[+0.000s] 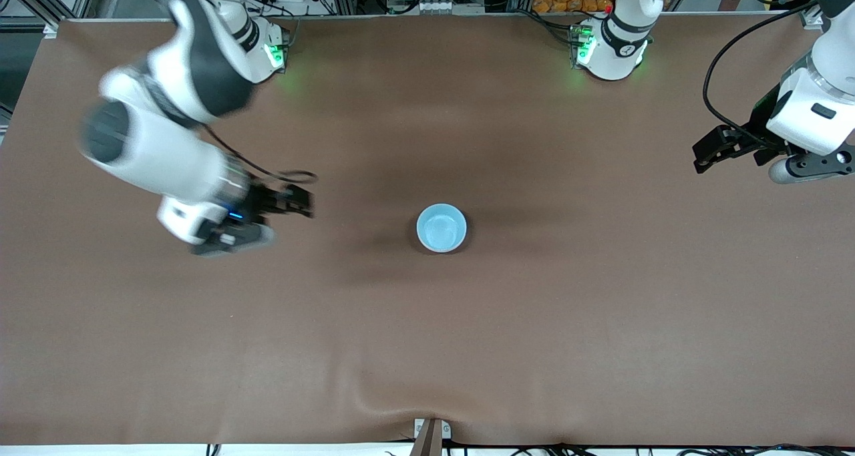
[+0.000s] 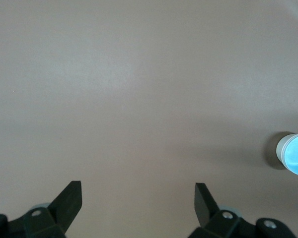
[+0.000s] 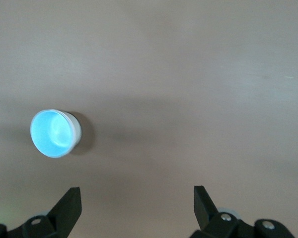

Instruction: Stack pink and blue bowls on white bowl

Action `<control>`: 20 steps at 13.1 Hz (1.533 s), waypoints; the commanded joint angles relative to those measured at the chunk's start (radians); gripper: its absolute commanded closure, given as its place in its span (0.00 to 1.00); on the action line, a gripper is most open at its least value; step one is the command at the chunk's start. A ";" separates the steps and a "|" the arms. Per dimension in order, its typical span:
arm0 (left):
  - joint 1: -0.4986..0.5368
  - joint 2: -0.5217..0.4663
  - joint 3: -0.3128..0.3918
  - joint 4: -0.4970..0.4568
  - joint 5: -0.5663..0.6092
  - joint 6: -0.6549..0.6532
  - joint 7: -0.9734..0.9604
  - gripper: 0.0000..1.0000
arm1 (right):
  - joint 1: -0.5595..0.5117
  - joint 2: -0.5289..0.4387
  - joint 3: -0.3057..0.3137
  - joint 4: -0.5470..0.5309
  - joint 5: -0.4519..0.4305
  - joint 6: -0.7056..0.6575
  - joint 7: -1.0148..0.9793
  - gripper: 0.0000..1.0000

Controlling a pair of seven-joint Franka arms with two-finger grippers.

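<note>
blue bowl (image 1: 441, 228) upright, mouth up, mid-bench (image 1: 427, 342) | wrist views show white side wall under blue | left claw (image 1: 709, 150) & right claw (image 1: 294, 201) both open, empty, over bench ends

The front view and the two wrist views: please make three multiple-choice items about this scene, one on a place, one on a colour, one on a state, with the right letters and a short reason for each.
1. Where is the blue bowl?
A. near the middle of the table
B. in the left gripper
C. in the right gripper

2. What colour is the bowl's inside?
A. pink
B. light blue
C. black

3. How are the two grippers?
A. both open, empty
B. both shut
C. one holds the bowl

Answers: 1 A, it stands on the cloth between the arms. 2 B, all views show it light blue. 3 A, the wrist views show fingers apart with nothing between them.
</note>
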State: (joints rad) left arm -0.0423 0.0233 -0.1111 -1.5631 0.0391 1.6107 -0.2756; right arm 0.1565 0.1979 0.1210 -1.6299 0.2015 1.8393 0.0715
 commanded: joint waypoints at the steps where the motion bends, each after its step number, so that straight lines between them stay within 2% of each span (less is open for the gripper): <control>1: 0.009 -0.025 -0.001 -0.009 -0.018 0.002 0.015 0.00 | -0.149 -0.176 0.019 -0.099 -0.080 -0.099 -0.096 0.00; 2: 0.010 -0.040 -0.001 -0.011 -0.019 -0.017 0.016 0.00 | -0.152 -0.190 0.019 -0.070 -0.187 -0.160 -0.090 0.00; 3: 0.010 -0.048 -0.001 -0.011 -0.019 -0.041 0.016 0.00 | -0.152 -0.201 0.022 -0.032 -0.253 -0.234 -0.085 0.00; 4: 0.010 -0.054 -0.001 -0.011 -0.019 -0.058 0.016 0.00 | -0.152 -0.201 0.023 0.008 -0.269 -0.286 -0.084 0.00; 7: 0.009 -0.069 -0.002 -0.015 -0.018 -0.081 0.019 0.00 | -0.147 -0.199 0.023 0.056 -0.269 -0.313 -0.018 0.00; 9: 0.010 -0.091 -0.001 -0.055 -0.019 -0.074 0.022 0.00 | -0.147 -0.190 0.022 0.083 -0.260 -0.313 0.001 0.00; 20: 0.007 -0.135 -0.002 -0.094 -0.018 -0.087 0.044 0.00 | -0.157 -0.178 0.022 0.090 -0.260 -0.304 -0.015 0.00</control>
State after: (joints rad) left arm -0.0409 -0.0734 -0.1111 -1.6181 0.0391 1.5270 -0.2541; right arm 0.0037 0.0053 0.1342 -1.5668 -0.0397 1.5462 0.0453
